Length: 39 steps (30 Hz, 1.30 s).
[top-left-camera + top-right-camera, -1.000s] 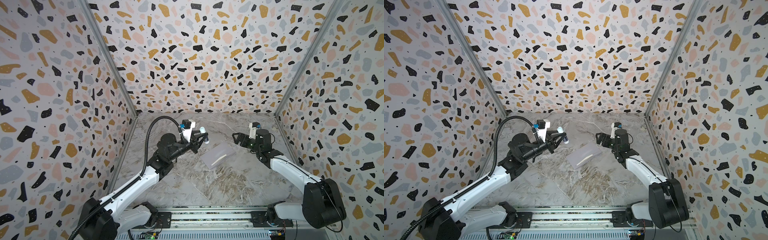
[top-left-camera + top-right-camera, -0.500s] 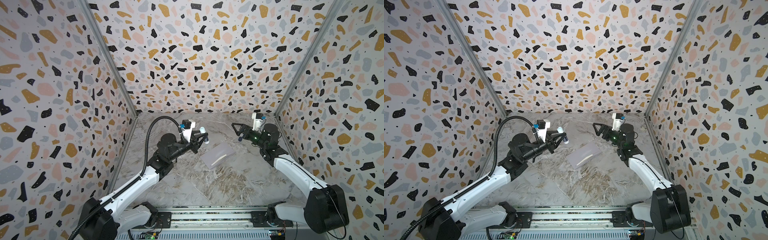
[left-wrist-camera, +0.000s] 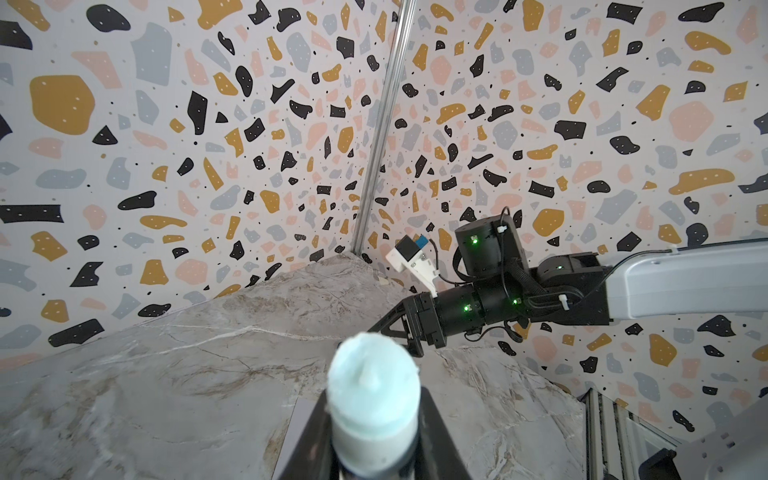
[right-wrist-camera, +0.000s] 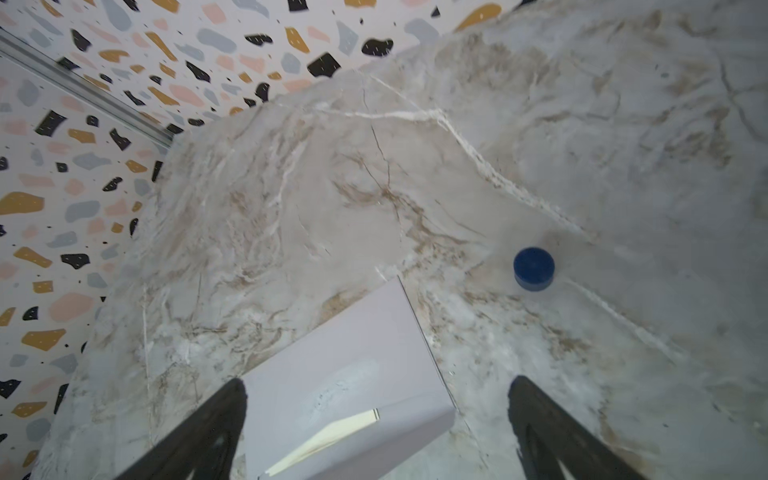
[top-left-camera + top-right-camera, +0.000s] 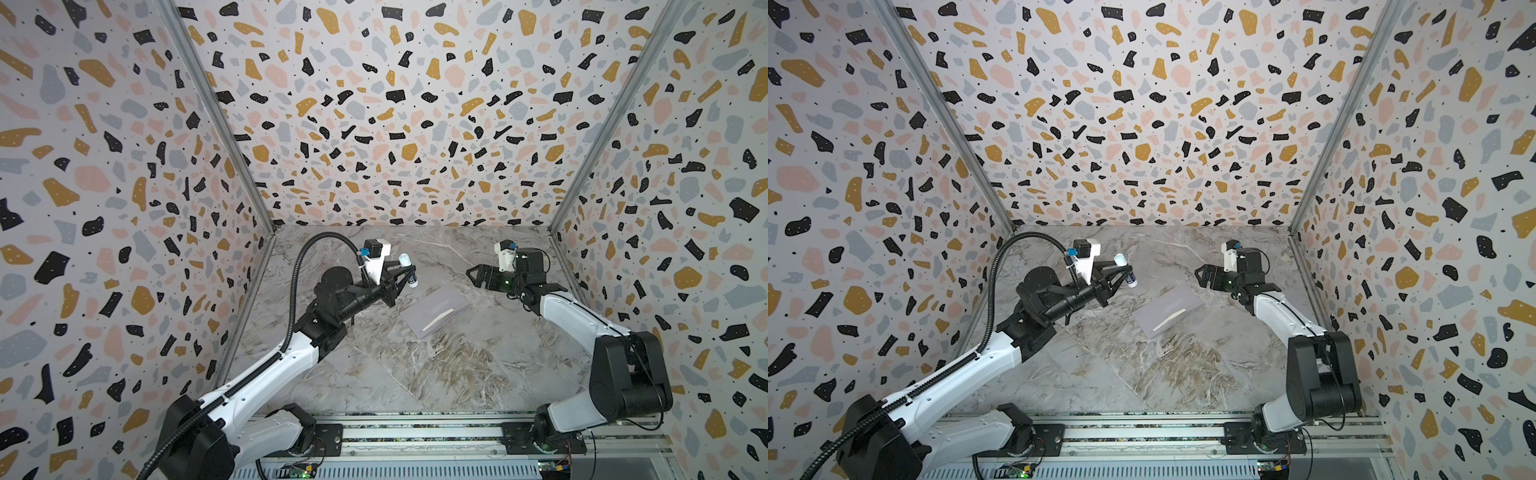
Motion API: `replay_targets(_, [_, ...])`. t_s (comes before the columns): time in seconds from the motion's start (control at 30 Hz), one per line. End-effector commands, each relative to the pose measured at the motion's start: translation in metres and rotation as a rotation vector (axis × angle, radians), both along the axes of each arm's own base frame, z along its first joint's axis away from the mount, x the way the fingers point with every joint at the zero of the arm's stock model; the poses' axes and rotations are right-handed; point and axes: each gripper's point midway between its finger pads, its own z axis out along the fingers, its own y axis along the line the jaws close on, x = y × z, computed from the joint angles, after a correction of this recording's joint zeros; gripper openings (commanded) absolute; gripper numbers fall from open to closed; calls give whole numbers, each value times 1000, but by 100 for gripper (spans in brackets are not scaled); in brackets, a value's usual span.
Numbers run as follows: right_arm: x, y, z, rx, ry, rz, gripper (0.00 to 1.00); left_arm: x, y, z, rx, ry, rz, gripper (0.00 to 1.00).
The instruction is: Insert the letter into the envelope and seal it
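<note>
The left claw is clenched on an uncapped glue stick above the surface; the right claw is spread wide, empty. Between them the envelope lies flat, a tan edge of the letter showing at its mouth, a blue cap nearby.

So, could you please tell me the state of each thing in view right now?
envelope: flat on the table, not yet sealed.
letter: inside the envelope, one pale strip showing.
glue stick: uncapped, held above the table.
blue cap: off the stick, resting on the table.
left gripper: jaws shut on the glue stick.
right gripper: jaws open, empty.
</note>
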Motion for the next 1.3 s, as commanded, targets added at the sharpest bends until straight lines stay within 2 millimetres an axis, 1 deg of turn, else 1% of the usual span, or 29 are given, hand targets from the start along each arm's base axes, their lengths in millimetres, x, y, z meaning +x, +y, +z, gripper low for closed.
replay_targets(0.0, [-2,6,-10,11,18,38,99,-2,1,7,-13,-43,2,0])
replay_targets(0.27, [-4,17,-51,79,109,61,99,-2,2,8,-13,-45,4,0])
replay_targets(0.4, [-8,21,-63,106,140,70,99,-3,2,6,-11,-42,3,0])
replay_targets(0.77, [-18,35,-81,130,184,98,99,-2,2,7,-14,-42,2,0])
replay_targets(1.0, [-24,43,-86,135,204,115,99,-2,1,7,-16,-41,-1,0])
replay_targets(1.27, [-40,57,-86,147,224,151,99,-1,-1,7,-19,-37,-7,0])
